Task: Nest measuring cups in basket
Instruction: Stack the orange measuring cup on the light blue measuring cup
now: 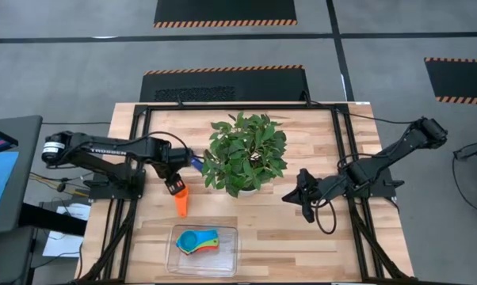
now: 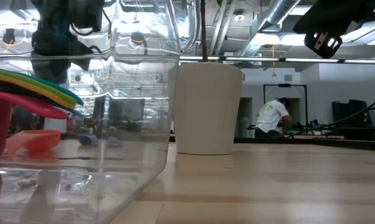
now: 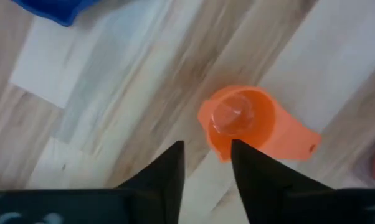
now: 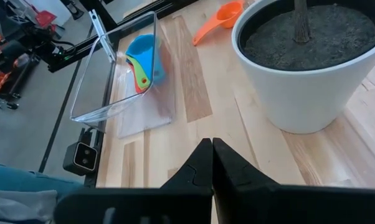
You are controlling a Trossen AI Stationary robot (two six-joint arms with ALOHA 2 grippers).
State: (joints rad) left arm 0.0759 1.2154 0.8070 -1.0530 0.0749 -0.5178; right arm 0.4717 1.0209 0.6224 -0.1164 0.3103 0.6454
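An orange measuring cup (image 1: 181, 202) stands mouth up on the table, left of the middle; its bowl (image 3: 240, 119) shows just past my left gripper's fingers. My left gripper (image 3: 206, 155) hangs open above it, pointing down, with nothing between its fingers (image 1: 175, 185). A blue cup (image 1: 197, 164) lies by the plant. The clear basket (image 1: 224, 258) sits at the near edge and holds a nested stack of cups (image 1: 197, 241), light blue on top, with green, yellow and red below (image 4: 144, 59). My right gripper (image 1: 302, 198) waits shut, right of the plant (image 4: 211, 149).
A leafy plant (image 1: 246, 154) in a white pot (image 2: 206, 109) stands mid-table between the two arms, close to the blue cup. Bare wood lies between the basket and the pot. A person (image 2: 273, 118) is in the room far behind the table.
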